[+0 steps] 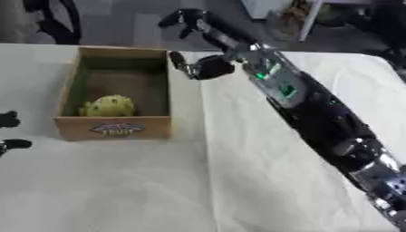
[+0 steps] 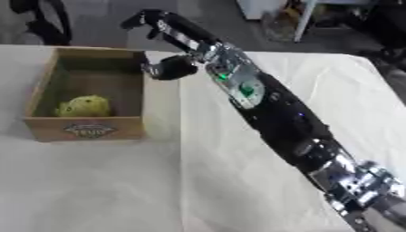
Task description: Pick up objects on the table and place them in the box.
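A cardboard box with a printed logo on its front wall stands at the left of the white table. Inside it, near the front, lies a bumpy yellow-green fruit-like object. My right arm reaches from the lower right up across the table. Its hand hovers beside the box's far right corner, open and holding nothing, with its fingers stretched past the table's far edge. At the left border, only the dark tips of my left hand show, spread apart with nothing between them.
A white cloth covers the table, with a crease running down its middle. Beyond the far edge are grey floor, dark chair legs and furniture at the upper right.
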You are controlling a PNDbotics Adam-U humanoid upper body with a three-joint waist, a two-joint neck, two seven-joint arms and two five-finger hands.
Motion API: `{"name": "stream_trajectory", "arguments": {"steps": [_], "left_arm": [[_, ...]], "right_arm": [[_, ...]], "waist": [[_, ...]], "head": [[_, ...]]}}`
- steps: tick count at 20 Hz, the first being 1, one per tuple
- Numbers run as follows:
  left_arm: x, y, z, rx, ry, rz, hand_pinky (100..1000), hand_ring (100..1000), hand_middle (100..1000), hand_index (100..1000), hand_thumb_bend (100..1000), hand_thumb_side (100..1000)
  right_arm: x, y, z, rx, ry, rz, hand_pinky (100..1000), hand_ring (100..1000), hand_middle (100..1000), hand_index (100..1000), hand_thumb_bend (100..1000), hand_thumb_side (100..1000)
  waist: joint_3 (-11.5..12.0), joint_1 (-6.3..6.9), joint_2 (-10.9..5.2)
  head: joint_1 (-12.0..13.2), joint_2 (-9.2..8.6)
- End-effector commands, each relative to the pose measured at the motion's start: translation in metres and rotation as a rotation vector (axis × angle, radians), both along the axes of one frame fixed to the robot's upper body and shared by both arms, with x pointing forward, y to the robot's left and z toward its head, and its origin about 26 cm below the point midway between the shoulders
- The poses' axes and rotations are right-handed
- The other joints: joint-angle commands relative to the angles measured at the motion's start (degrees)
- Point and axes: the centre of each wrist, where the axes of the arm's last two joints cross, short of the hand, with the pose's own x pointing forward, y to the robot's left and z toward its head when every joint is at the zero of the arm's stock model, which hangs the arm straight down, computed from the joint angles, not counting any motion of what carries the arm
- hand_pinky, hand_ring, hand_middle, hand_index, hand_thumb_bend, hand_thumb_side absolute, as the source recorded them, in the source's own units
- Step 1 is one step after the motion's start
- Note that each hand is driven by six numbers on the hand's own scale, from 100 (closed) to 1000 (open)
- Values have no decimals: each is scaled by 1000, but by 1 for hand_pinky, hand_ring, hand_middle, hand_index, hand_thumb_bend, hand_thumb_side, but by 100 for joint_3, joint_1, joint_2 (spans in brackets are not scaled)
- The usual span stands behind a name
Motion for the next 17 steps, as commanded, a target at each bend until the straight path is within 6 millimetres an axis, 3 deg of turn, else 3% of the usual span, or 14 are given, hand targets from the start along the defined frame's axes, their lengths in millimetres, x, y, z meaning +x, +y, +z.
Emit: {"name": "stream_trajectory", "arguments": {"steps": [1, 9, 17], "left_arm": [[0, 10, 4, 12, -17, 46, 626, 910, 626, 699, 198, 614], [-2, 21, -2, 7, -5, 115, 625, 912, 626, 699, 201, 618], [-2, 25, -3, 4, -1, 138, 626, 914, 627, 700, 202, 622]], "right_arm": [[-21, -24, 21, 155, -1, -18, 683, 876, 768, 848, 100, 209], [-60, -72, -15, 441, 122, -194, 645, 852, 730, 821, 100, 377], [-73, -87, -56, 578, 221, -295, 635, 841, 688, 801, 100, 531]], "waist": [[-116, 31, -99], [-535, 43, -81], [-661, 23, -55]], "head": [[149, 38], [373, -13], [461, -32]]}}
